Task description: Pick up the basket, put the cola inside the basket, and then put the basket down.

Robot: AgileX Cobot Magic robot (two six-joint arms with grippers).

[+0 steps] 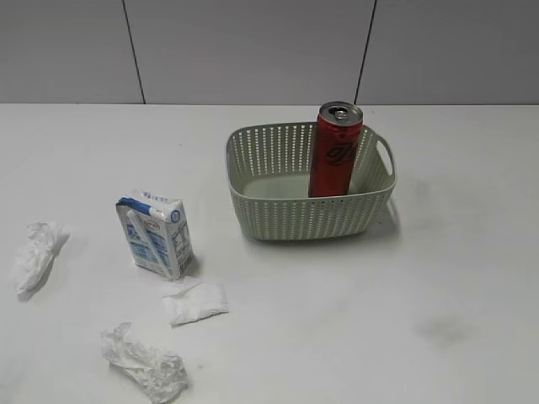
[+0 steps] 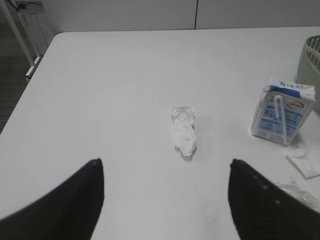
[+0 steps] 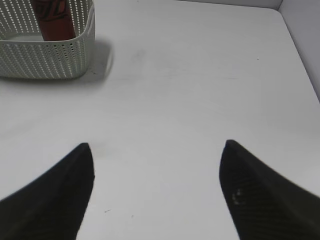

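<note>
The pale sage-green basket [image 1: 286,219] stands on the white table right of the middle. The dark-red cola can [image 1: 334,153] stands upright inside it, against its right end. The right wrist view shows the basket [image 3: 60,60] at top left with the cola [image 3: 52,17] behind its slotted wall. My right gripper [image 3: 156,150] is open and empty over bare table, well away from the basket. My left gripper [image 2: 165,165] is open and empty over the table's left part; the basket's rim [image 2: 311,60] shows at the right edge. No gripper shows in the exterior view.
A blue-and-white carton [image 1: 156,233] [image 2: 282,112] stands left of the basket. Crumpled white tissues lie at the far left [image 1: 35,255] [image 2: 183,130], below the carton [image 1: 195,301] and at the front [image 1: 145,364]. The table's left edge [image 2: 30,90] drops to a dark floor.
</note>
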